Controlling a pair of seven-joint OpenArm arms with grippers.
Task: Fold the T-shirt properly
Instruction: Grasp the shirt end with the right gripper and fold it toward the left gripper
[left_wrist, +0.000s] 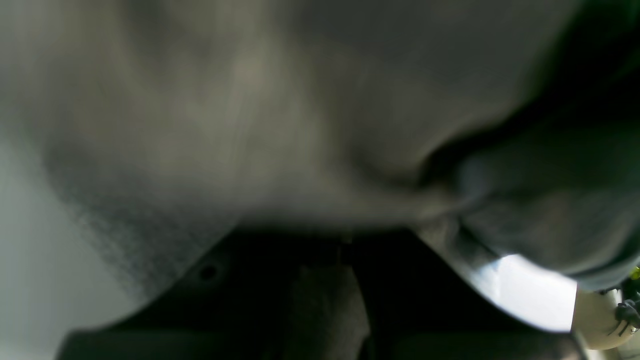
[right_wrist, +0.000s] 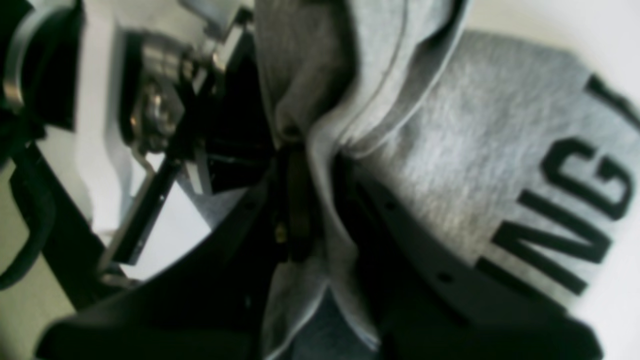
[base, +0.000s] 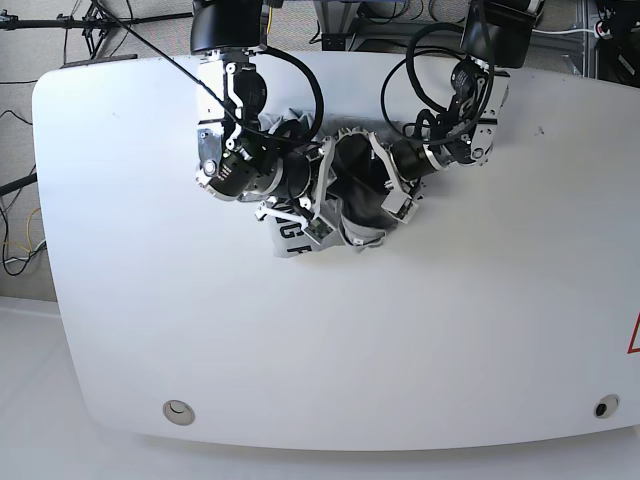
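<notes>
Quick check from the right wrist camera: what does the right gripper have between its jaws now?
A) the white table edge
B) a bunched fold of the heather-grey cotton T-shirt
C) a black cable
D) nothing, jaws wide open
B: the right gripper is closed on a gathered fold of the heather-grey cotton T-shirt, black block lettering showing beside it.

arms (base: 235, 150): black-and-silver | cables (base: 300, 75): black loops | claw: black

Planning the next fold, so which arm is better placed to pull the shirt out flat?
Probably the right. Its end effector is visibly pinched on a bunched fold of the shirt beside the lettering. The left wrist view is just blurred grey cloth, so its grip is unclear.
</notes>
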